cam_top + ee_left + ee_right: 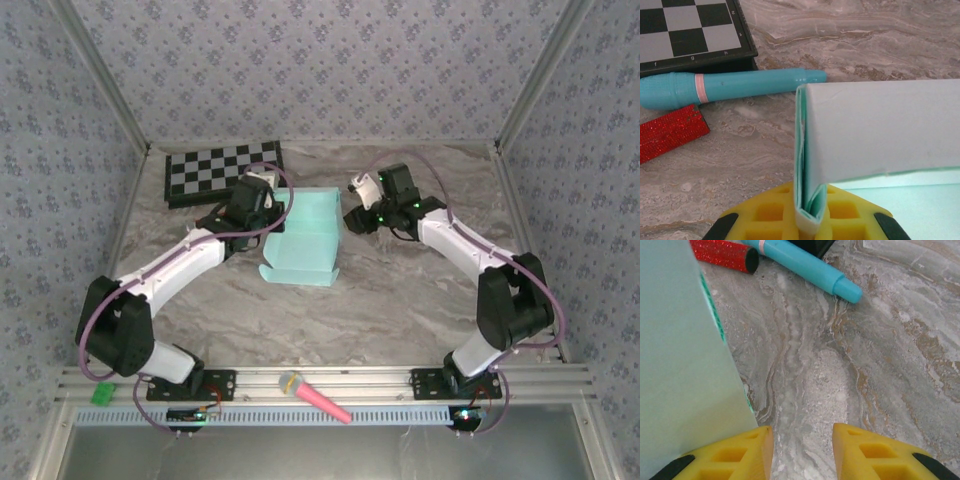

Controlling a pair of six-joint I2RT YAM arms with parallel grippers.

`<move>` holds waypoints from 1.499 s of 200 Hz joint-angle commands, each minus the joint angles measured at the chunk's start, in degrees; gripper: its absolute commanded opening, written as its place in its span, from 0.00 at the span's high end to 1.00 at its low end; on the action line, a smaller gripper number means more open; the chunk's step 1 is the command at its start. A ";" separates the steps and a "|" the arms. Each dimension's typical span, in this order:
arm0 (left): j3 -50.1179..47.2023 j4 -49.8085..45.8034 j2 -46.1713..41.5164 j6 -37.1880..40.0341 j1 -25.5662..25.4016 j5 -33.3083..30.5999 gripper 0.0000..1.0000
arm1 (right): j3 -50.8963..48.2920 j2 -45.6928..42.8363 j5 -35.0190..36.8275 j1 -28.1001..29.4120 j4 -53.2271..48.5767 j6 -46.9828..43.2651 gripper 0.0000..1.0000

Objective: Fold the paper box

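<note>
Currently the left gripper (809, 214) clamps a doubled edge of the paper box (303, 238), centred on the marble table (400, 300). The right gripper (802, 447) jaws stand apart, empty, beside it. Risk: thin card may crease or slip free under pull.

left gripper (809, 220) pinching paper box (880, 130), teal marker (730, 86) beyond
</note>
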 commanded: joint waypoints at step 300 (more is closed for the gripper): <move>-12.74 16.61 1.46 -7.33 -2.33 -8.25 1.00 | -8.62 2.18 3.62 -3.38 0.41 26.28 0.56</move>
